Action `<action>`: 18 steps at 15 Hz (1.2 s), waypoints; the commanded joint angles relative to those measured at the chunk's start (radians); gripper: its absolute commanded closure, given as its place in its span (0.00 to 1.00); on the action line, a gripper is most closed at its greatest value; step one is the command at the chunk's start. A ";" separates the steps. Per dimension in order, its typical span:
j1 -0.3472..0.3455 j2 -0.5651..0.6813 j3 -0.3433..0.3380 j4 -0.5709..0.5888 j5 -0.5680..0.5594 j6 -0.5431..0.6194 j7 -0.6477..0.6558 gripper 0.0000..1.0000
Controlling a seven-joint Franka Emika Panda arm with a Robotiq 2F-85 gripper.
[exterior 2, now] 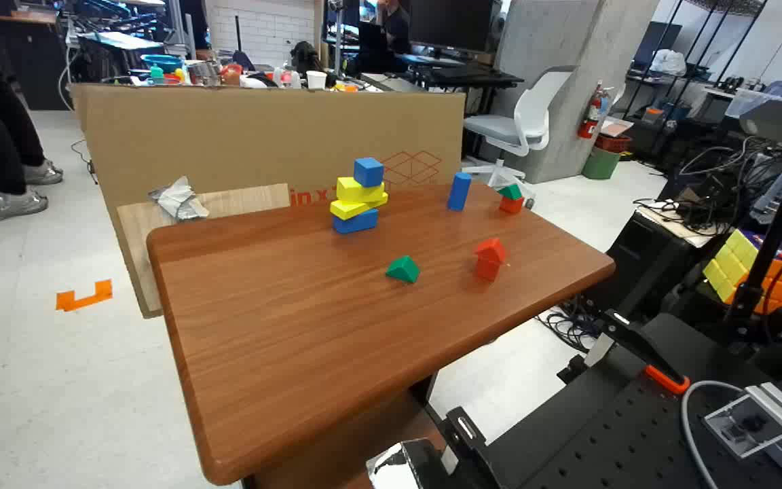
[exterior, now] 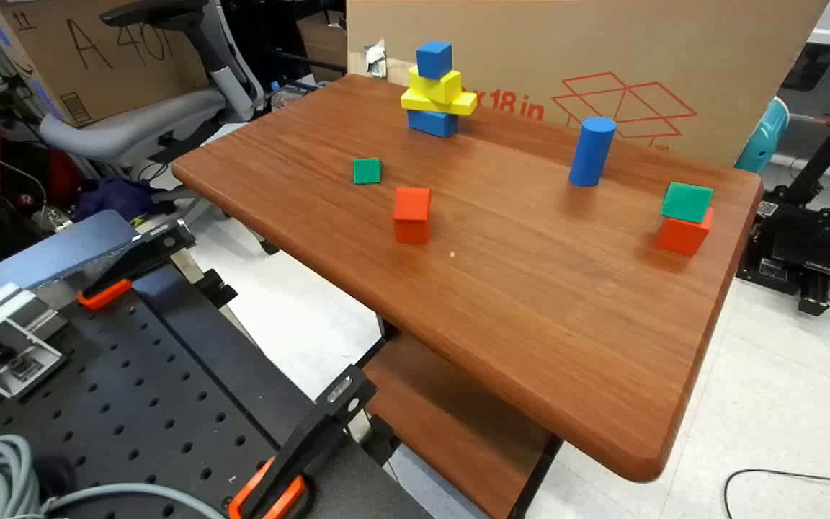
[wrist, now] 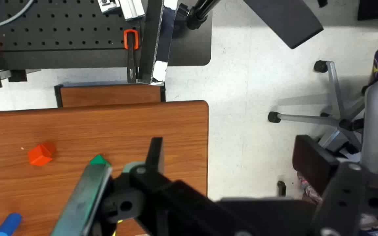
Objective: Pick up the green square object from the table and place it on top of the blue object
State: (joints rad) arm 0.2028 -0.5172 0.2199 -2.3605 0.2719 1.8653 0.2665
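Observation:
The green square object (exterior: 367, 171) lies alone on the table. It looks square there, but in an exterior view the same green block (exterior 2: 403, 269) shows as a triangular wedge. Its tip (wrist: 99, 160) shows in the wrist view, the rest hidden by the gripper's body. The blue object, a tall round pillar (exterior: 592, 151), stands upright near the table's edge by the cardboard. It also shows in an exterior view (exterior 2: 459, 191) and at the wrist view's lower left (wrist: 8, 224). My gripper (wrist: 230, 142) is open and empty, high over the table's edge and floor. It is outside both exterior views.
A red cube with a red wedge on top (exterior: 412, 215) stands near the green block. A stack of blue and yellow blocks (exterior: 436, 90) stands at the back. A green wedge (exterior: 686, 202) sits on a red cube (exterior: 684, 232). A cardboard sheet (exterior 2: 262, 136) borders the table (exterior 2: 282, 326).

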 commanded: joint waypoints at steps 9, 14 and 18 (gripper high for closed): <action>-0.006 0.000 0.005 0.005 0.002 -0.003 -0.002 0.00; -0.006 0.000 0.005 0.006 0.002 -0.003 -0.002 0.00; -0.023 0.053 0.003 0.015 -0.039 0.011 -0.022 0.00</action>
State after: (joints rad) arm 0.2004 -0.5137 0.2200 -2.3618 0.2634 1.8659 0.2664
